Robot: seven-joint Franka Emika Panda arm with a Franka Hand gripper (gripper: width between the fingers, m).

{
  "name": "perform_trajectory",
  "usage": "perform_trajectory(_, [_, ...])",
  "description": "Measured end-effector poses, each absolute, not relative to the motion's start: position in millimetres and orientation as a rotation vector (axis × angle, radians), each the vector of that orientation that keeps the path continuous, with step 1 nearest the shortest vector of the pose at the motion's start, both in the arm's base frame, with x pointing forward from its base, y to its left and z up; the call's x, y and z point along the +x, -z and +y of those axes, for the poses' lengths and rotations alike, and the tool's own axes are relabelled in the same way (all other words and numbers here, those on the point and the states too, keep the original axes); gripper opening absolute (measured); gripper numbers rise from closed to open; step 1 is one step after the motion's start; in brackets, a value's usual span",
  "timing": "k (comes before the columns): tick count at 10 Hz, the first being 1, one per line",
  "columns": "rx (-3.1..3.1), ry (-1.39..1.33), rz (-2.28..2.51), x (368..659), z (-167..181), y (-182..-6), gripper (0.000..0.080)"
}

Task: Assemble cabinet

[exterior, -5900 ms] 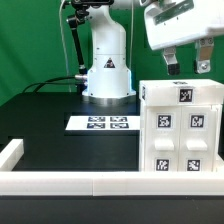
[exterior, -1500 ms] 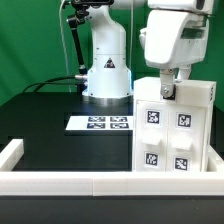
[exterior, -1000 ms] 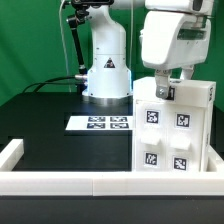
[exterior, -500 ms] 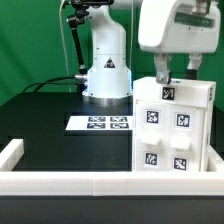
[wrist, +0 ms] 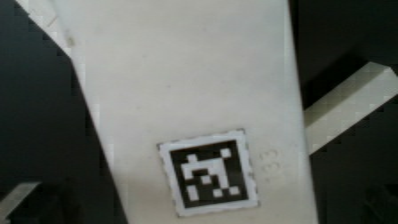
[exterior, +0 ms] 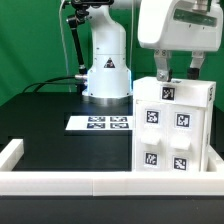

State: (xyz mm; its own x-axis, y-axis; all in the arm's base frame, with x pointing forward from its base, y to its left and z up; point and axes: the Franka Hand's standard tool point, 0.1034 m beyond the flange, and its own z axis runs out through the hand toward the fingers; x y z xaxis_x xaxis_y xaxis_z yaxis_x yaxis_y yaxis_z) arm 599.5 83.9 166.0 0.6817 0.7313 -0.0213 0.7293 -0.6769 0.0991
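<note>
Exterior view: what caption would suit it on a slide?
Robot hand hovers open just above the white cabinet on a black table.

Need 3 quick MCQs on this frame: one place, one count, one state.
1. Where does the marker board lie?
A. on the cabinet
B. on the table in front of the arm's base
C. in the tool

2. How many tags show on the cabinet's front face?
A. one
B. five
C. nine

3. How is the tool set?
A. open, above the cabinet's top
B. shut on the marker board
C. resting on the table

Key: 1 B, it lies flat by the base. 2 B, one above two rows of two. 3 A, its fingers stand apart over the top edge.
</note>
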Motion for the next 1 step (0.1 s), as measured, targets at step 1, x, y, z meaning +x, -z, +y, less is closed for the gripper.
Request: perform_trajectory(1, [2.789,-0.030,1.215,599.5,83.9,-165.9,0.0797])
